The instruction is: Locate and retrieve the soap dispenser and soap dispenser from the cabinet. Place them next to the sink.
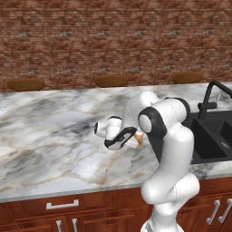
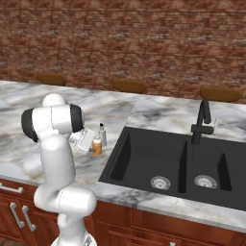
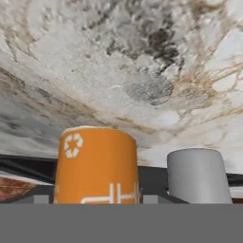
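The orange soap dispenser point(image 2: 97, 146) stands upright on the marble counter point(image 2: 29, 144), just beside the left rim of the black sink point(image 2: 144, 158), and we see its white pump head above the orange body. Right behind it, nearly touching, stands the pale grey soap dispenser point(image 2: 102, 135) with its black top, also upright and slightly taller. Both bottles sit near the front part of the counter, closer to the sink's left wall than to the counter's front edge. In the hand view we look along the gripper at the orange body point(image 3: 97, 166), marked with a white recycling symbol, and at the grey body point(image 3: 198, 175) beside it, both against the veined marble. Our gripper point(image 2: 86, 140) sits low over the counter right at the orange bottle, on the side away from the sink; from the left base view the orange bottle point(image 1: 139, 138) peeks out just past the hand point(image 1: 118, 136). We cannot tell whether the fingers are clamped on the bottle or merely standing around it, since the hand's body hides the contact. The black faucet point(image 2: 202, 126) rises at the sink's back rim.
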Available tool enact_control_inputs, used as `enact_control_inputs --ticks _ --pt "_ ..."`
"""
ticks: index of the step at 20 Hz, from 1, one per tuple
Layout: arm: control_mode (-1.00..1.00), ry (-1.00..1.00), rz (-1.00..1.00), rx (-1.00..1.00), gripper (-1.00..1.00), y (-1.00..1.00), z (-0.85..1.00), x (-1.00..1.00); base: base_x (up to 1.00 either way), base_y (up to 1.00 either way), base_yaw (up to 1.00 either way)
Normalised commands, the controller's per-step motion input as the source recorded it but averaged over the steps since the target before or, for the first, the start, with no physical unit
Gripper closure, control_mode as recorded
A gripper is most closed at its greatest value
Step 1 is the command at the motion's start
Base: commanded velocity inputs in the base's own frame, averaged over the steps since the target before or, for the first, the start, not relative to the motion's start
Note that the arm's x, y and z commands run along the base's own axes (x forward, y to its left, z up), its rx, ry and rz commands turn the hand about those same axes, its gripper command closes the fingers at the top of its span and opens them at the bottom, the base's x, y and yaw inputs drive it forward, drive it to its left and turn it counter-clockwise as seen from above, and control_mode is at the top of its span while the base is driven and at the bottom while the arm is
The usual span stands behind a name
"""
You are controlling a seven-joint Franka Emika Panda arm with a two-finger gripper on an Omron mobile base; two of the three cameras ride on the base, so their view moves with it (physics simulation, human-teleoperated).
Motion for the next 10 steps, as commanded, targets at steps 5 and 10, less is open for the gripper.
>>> enact_control_inputs --ticks 5,10 --pt "-1.00 0.00 -0.05 -0.01 1.00 -0.03 -0.32 0.18 0.00 0.00 0.00" --pt "-1.00 -0.06 -0.04 -0.03 1.00 0.00 -0.40 0.03 0.00 0.00 0.00"
